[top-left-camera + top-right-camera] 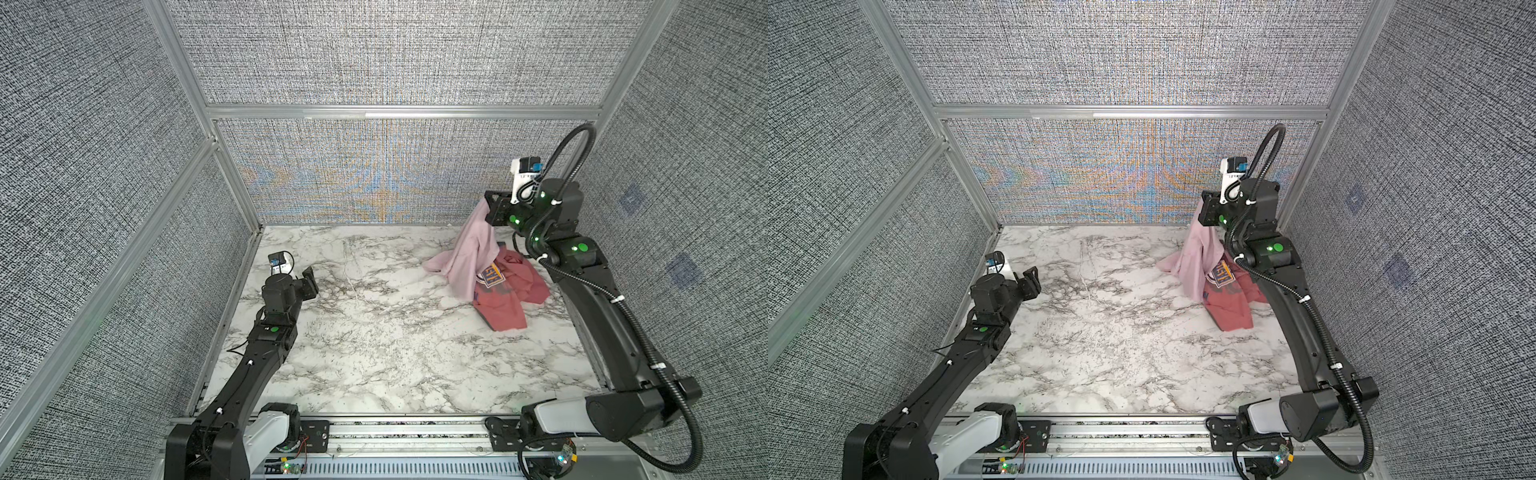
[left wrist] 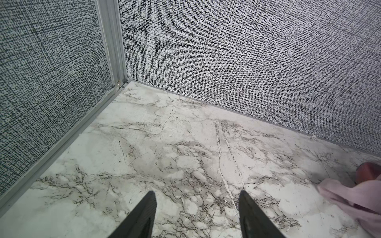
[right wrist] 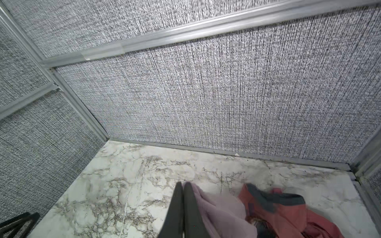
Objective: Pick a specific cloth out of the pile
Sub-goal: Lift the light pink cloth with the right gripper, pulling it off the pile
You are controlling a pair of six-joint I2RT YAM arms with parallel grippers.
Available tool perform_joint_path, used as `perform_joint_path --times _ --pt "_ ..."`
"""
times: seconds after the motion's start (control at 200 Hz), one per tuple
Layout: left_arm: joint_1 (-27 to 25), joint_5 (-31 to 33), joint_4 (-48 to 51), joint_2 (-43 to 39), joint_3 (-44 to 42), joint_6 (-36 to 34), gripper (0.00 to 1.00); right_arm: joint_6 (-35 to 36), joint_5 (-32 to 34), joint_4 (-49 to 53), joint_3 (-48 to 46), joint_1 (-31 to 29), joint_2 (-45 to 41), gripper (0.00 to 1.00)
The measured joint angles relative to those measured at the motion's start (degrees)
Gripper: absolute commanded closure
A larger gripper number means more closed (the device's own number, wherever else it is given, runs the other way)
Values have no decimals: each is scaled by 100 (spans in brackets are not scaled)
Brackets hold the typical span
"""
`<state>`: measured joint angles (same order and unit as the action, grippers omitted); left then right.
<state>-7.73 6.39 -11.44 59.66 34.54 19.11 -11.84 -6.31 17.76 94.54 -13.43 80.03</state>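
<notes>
The right hand (image 1: 486, 200) is clenched on the top part of the pink cloth (image 1: 469, 249) and holds it up above the bench (image 1: 374, 332). In the right wrist view the two fingers (image 3: 178, 206) are pressed together and the pink fabric (image 3: 222, 212) comes out just beside them. How much fabric is between the fingers I cannot tell.

From this hand the cloth hangs down like a tent in both top views (image 1: 1200, 253). Its lower part falls over the red shirt (image 1: 511, 299), which lies crumpled on the bench directly below the hand and a little toward the arm's base. One corner of the cloth spreads flat on the bench, on the side of the hand that faces the other arm. The cloth and the shirt are touching, so the pile (image 1: 494, 286) is not fully separated (the printed patch of the shirt shows just at the edge of the pink fabric).

The left hand (image 1: 309, 276) is released, its jaws stand apart and nothing is between them. In the left wrist view only bare bench shows between the two fingertips (image 2: 151, 197). The cloth (image 2: 350, 197) and a bit of the red shirt (image 2: 367, 169) appear at the border of that view, well apart from this hand. It hovers well above the bench, close to the side wall (image 1: 124, 208).
</notes>
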Motion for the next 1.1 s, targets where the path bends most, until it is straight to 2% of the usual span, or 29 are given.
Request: perform_joint_path --times 0.33,0.615,0.821,1.101 --pt "0 -15 295 -251 358 2 35 -92 -710 273 1502 -94 334 100" --pt "0 107 1012 -640 1043 66 35 330 -1189 1152 2730 -1287 787 100" --pt "0 267 1622 -1104 1292 101 35 793 -1207 1698 2896 -1884 1014 100" --pt "0 267 2000 -1624 1388 212 35 999 -1180 2142 2955 -2085 1338 100"
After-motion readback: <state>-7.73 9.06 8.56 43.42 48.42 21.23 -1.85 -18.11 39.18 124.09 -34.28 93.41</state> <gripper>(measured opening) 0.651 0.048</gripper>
